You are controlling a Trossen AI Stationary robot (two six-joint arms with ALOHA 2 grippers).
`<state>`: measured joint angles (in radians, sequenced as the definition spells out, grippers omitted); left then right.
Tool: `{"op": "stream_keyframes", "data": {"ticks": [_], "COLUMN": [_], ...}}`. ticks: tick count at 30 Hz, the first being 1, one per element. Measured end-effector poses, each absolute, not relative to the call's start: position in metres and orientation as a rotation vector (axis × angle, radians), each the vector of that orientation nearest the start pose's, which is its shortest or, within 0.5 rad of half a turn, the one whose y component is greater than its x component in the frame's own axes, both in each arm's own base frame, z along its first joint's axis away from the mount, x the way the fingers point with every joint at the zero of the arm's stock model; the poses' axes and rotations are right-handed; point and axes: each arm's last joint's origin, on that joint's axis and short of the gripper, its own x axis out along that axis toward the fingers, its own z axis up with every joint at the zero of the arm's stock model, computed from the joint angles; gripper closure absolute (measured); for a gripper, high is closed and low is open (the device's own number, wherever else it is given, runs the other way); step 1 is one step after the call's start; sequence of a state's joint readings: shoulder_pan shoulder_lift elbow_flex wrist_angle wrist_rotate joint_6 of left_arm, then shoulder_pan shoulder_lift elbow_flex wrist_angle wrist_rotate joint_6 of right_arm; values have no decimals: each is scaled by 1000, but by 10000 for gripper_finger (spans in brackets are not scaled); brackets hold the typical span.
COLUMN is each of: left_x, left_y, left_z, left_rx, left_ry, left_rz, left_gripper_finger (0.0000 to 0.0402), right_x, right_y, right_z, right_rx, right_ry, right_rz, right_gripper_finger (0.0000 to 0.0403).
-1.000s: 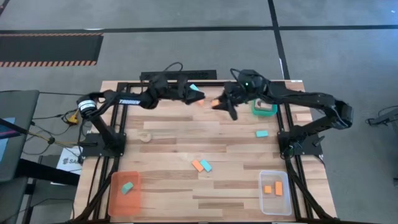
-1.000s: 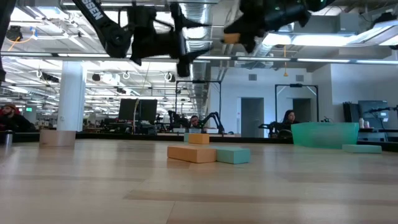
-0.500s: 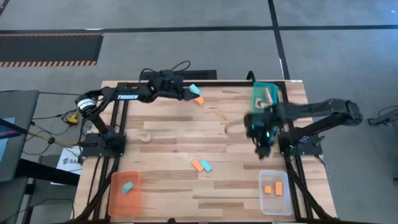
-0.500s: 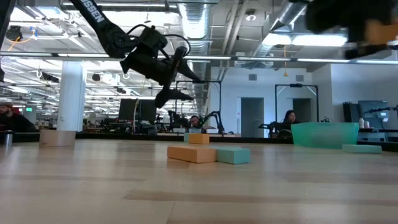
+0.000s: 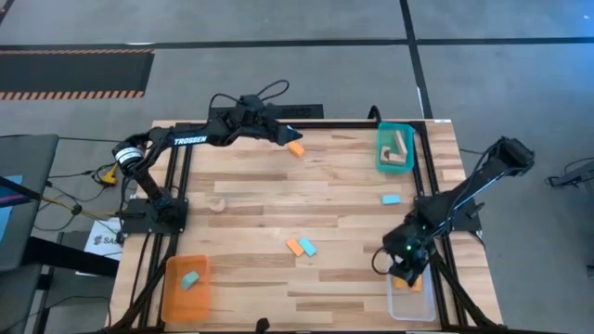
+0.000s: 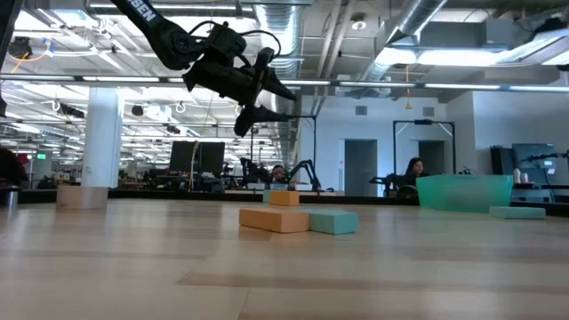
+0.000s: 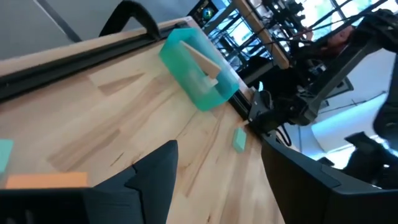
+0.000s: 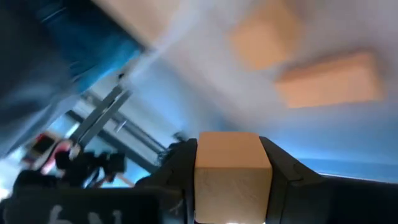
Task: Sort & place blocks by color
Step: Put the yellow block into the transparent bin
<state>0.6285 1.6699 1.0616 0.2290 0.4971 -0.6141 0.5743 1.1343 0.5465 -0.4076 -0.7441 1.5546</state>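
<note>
Since a second ago my right gripper [image 5: 406, 269] has swung from the top centre of the high view down to lower right, over the clear tray [image 5: 397, 301], clamped on an orange block [image 8: 232, 176]. That tray lies directly beneath it. My left gripper [image 5: 283, 136] hangs spread open at upper centre, just beside another orange block [image 5: 296, 147].

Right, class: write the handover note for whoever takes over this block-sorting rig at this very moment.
Right gripper: shut on the held orange block, above the clear tray, which holds orange blocks.
Left gripper: open, raised by the loose orange block at the far edge.
Done: teal block in the orange tray; tan pieces in the teal tray.
Left: loose orange block, centre orange-teal pair, lone teal block.
</note>
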Motion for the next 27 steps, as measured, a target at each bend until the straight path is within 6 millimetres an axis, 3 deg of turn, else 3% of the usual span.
{"op": "stream_keyframes", "data": {"ticks": [2, 6, 10, 14, 19, 27], "left_x": [306, 308, 307, 307, 307, 310], "left_y": [206, 207, 207, 206, 203, 188], "left_z": [243, 247, 247, 244, 241, 230], "left_rx": [-798, -776, -781, -794, -795, -791], "left_ry": [271, 266, 275, 298, 330, 469], "left_rz": [227, 228, 231, 242, 241, 225], "left_gripper_finger": [182, 182, 182, 182, 182, 182], "right_x": [145, 140, 140, 142, 148, 157], "right_y": [120, 117, 113, 111, 105, 75], "right_z": [172, 164, 161, 161, 171, 217], "right_rx": [1275, 1288, 1279, 1261, 1251, 1215], "right_ry": [1801, 1817, 1803, 1785, 1730, 1364], "right_rz": [48, -10, -3, 35, 128, 149], "right_gripper_finger": [269, 188, 110, 58, 36, 51]}}
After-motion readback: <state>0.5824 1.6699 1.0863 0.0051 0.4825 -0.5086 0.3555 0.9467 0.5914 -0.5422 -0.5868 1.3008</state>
